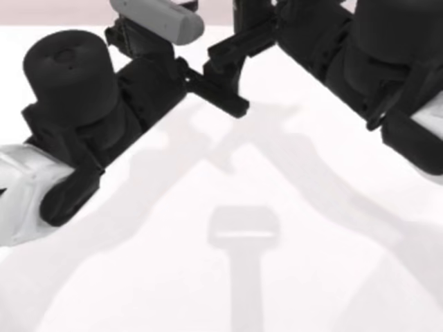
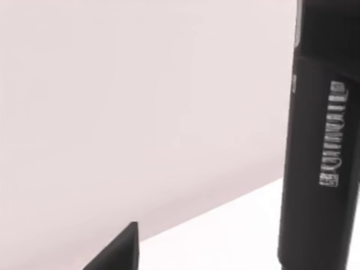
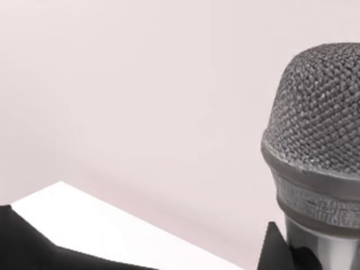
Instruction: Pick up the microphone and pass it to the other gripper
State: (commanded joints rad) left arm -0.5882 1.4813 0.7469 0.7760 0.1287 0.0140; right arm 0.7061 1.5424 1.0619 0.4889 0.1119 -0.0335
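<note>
Whether either claw is clamped on the microphone (image 3: pixel 315 140) I cannot tell; it sits close to both the left claw (image 1: pixel 218 93) and the right claw (image 1: pixel 225 59), its mesh head nearest the right. It is probably light, stiff and smooth, so grip the slim handle, not the mesh.

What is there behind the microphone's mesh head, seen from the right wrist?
Behind the rounded grey mesh microphone head: a plain pale wall and the white table's corner. Anything directly behind the head stays covered.
</note>
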